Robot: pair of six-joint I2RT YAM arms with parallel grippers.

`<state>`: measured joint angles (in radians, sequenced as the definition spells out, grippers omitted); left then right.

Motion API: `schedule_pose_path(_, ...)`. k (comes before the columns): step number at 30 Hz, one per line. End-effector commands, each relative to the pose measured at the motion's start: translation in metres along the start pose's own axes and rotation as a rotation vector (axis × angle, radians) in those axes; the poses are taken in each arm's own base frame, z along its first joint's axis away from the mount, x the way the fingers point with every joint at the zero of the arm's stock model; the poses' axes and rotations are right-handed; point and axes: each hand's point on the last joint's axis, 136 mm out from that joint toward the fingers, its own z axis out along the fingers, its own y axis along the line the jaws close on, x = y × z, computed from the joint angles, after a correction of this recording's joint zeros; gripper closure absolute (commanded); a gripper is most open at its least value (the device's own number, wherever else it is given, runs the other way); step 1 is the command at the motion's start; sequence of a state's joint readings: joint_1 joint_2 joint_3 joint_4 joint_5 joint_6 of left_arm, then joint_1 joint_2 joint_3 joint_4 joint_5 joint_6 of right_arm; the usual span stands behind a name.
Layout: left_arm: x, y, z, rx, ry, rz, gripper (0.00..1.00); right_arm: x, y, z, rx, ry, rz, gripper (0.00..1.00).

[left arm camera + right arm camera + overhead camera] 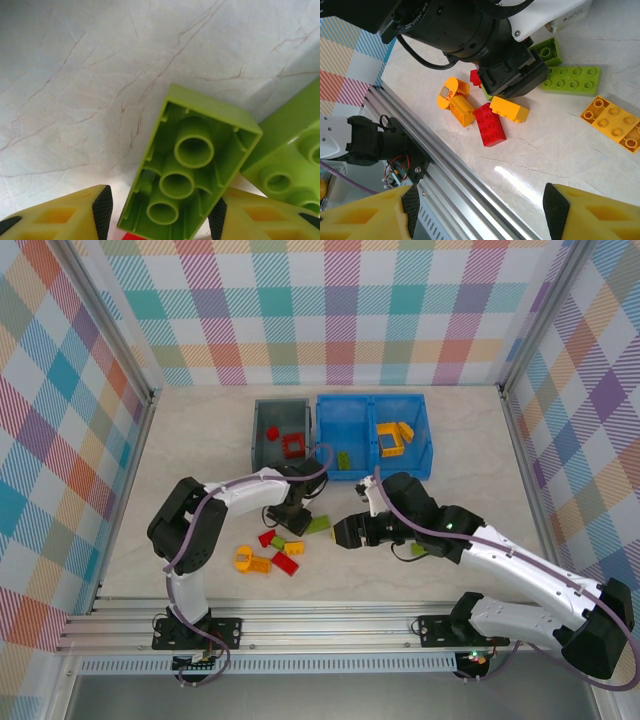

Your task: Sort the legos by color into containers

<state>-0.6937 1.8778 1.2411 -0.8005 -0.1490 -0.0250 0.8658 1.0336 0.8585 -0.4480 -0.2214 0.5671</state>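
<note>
My left gripper [292, 523] is down at the heap of legos, its jaws straddling a lime green brick [192, 165] that lies studs-down. The right pad [217, 220] sits at the brick's edge and the left pad [103, 210] stands a little off it. A second green brick [290, 165] lies just to the right. My right gripper [340, 533] hangs open with nothing between its fingers [480, 205], above the middle of the table. The grey bin [262, 435] holds red legos [293, 445]. The blue bin [350, 425] has a green brick [343, 459] on its left and yellow pieces [393, 437] on its right.
Loose on the table are a red brick [490, 124], a yellow brick [509, 109], an orange round-ended piece [455, 100], a green plate [571, 80] and an orange plate [615, 122]. The metal rail [465, 185] runs along the near edge. Checked walls enclose the table.
</note>
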Motion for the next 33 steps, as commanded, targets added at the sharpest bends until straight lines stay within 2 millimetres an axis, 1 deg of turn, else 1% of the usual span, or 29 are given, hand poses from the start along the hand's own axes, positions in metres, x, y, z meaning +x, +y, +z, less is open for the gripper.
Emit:
schedule_pose_path(1, -0.009, 0.002, 0.007, 0.007, 0.001, 0.008, 0.54, -0.011, 0.014, -0.004, -0.033, -0.028, -0.010, 0.32)
schedule_pose_path(3, -0.010, 0.002, 0.008, 0.003, -0.001, 0.004, 0.63, -0.010, 0.015, -0.004, -0.042, -0.029, -0.014, 0.33)
schedule_pose_path(4, -0.010, 0.002, 0.006, 0.006, -0.007, 0.000, 0.66, -0.010, 0.016, -0.004, -0.050, -0.029, -0.020, 0.33)
schedule_pose_path(6, -0.011, 0.002, 0.001, 0.012, -0.026, -0.011, 0.69, -0.011, 0.023, -0.005, -0.084, -0.038, -0.045, 0.33)
schedule_pose_path(8, -0.010, 0.004, -0.010, 0.018, -0.055, -0.032, 0.70, -0.014, 0.034, -0.011, -0.134, -0.062, -0.080, 0.33)
schedule_pose_path(11, -0.012, 0.006, -0.040, 0.040, -0.121, -0.083, 0.71, -0.023, 0.047, -0.027, -0.176, -0.126, -0.129, 0.32)
schedule_pose_path(12, -0.015, 0.006, -0.054, 0.058, -0.154, -0.105, 0.71, -0.027, 0.048, -0.033, -0.168, -0.153, -0.140, 0.32)
schedule_pose_path(15, -0.028, 0.000, -0.094, 0.124, -0.246, -0.160, 0.71, -0.043, 0.040, -0.055, -0.094, -0.279, -0.158, 0.33)
schedule_pose_path(16, -0.034, -0.001, -0.106, 0.140, -0.273, -0.184, 0.70, -0.049, 0.034, -0.062, -0.052, -0.326, -0.149, 0.32)
schedule_pose_path(18, -0.049, -0.003, -0.123, 0.163, -0.309, -0.223, 0.70, -0.058, 0.027, -0.073, 0.000, -0.390, -0.149, 0.33)
schedule_pose_path(20, -0.065, -0.007, -0.135, 0.163, -0.335, -0.250, 0.70, -0.065, 0.024, -0.079, 0.026, -0.440, -0.147, 0.34)
schedule_pose_path(23, -0.095, -0.019, -0.146, 0.156, -0.370, -0.282, 0.71, -0.076, 0.021, -0.083, 0.045, -0.511, -0.138, 0.34)
schedule_pose_path(26, -0.123, -0.019, -0.148, 0.071, -0.378, -0.343, 0.71, -0.087, 0.018, -0.088, 0.064, -0.581, -0.137, 0.34)
schedule_pose_path(29, -0.149, -0.017, -0.137, 0.010, -0.368, -0.418, 0.71, -0.097, 0.010, -0.099, 0.112, -0.662, -0.119, 0.33)
schedule_pose_path(33, -0.184, -0.030, -0.117, 0.039, -0.373, -0.457, 0.71, -0.107, 0.005, -0.111, 0.137, -0.739, -0.109, 0.32)
